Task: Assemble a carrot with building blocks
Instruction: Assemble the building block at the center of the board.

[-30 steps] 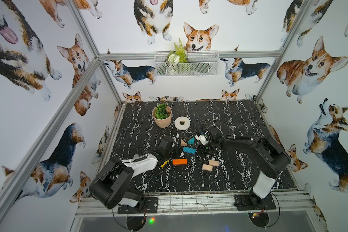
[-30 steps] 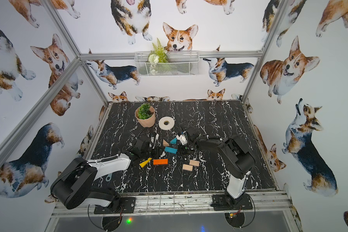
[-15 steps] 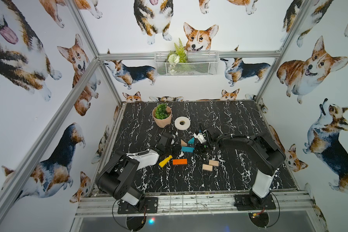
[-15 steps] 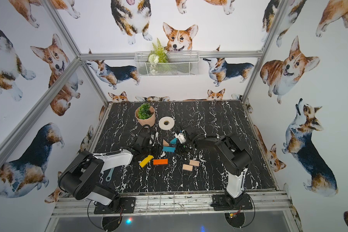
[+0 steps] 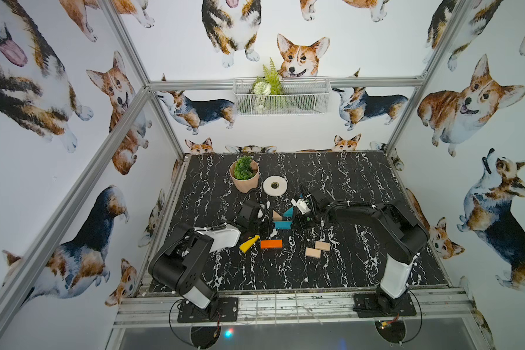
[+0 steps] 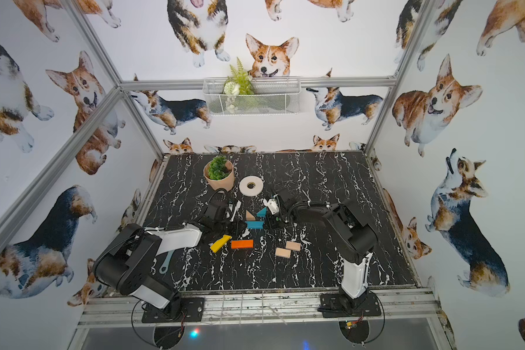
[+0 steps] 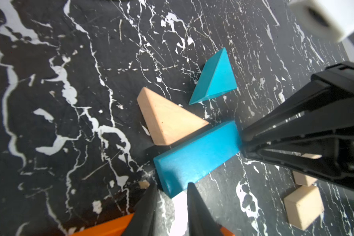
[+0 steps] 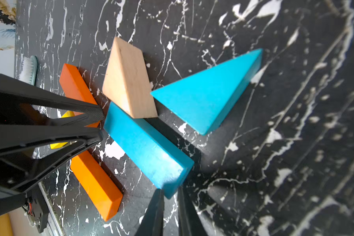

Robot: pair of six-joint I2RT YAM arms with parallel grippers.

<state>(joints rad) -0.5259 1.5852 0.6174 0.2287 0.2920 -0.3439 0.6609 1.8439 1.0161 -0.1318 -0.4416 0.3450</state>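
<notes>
A teal bar [image 5: 282,224] lies flat at mid-table. A wood triangle [image 7: 168,120] touches its far long side, and a teal triangle [image 7: 215,79] sits just beyond, apart from both. My left gripper [image 7: 172,187] stands at the bar's left end with its jaws a little apart and nothing gripped. My right gripper [image 8: 171,190] meets the bar's right end with its jaws almost together. Nearer the front lie a yellow bar [image 5: 249,244], an orange bar [image 5: 271,244] and two plain-wood rectangles [image 5: 317,249]. No carrot column is formed.
A potted green plant [image 5: 244,178] and a white tape roll [image 5: 275,185] stand behind the blocks. A teal brush [image 6: 165,263] lies by the left arm, near the front left. A wire basket [image 5: 281,97] hangs on the back wall.
My left jaws have narrowed and the left arm has swung in. The right gripper and the teal bar have shifted slightly to the left.
</notes>
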